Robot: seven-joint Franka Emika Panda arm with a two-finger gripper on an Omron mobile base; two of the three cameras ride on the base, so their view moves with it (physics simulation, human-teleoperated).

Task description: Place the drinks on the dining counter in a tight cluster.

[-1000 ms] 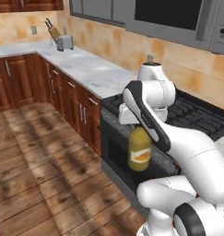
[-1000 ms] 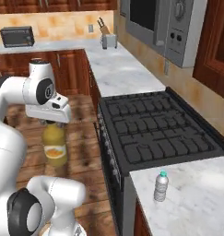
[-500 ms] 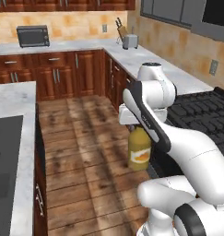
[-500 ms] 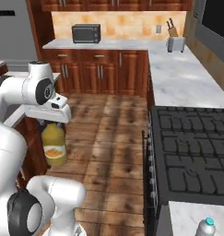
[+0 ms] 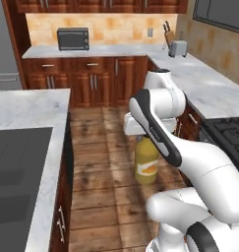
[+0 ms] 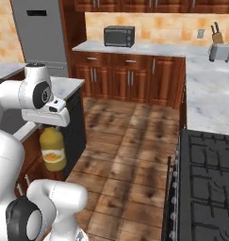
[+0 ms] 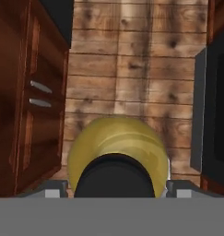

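An amber-yellow juice jug [image 5: 147,165] with an orange label hangs over the wood floor. My gripper [image 5: 142,139] is shut on its neck from above. From the right base view the jug [image 6: 52,149] dangles below the gripper [image 6: 49,127], close to the dark side of the dining counter [image 6: 68,85]. The hand view looks straight down on the jug's shoulder [image 7: 118,145] and its black cap, with my gripper [image 7: 115,190] clamped on either side. The dining counter [image 5: 30,106], a white-grey marble top with a dark inset, lies left of the jug.
A stove [image 6: 205,179] stands at the right. The back marble worktop [image 5: 111,50] carries a black toaster oven [image 5: 73,38], a toaster [image 5: 177,47] and a knife block. A grey fridge [image 6: 38,28] is at the far left. Wood floor [image 6: 134,136] runs between the units.
The whole picture has swung: the base has turned away from the stove toward the island and back wall. The jug stays hanging in the gripper throughout.
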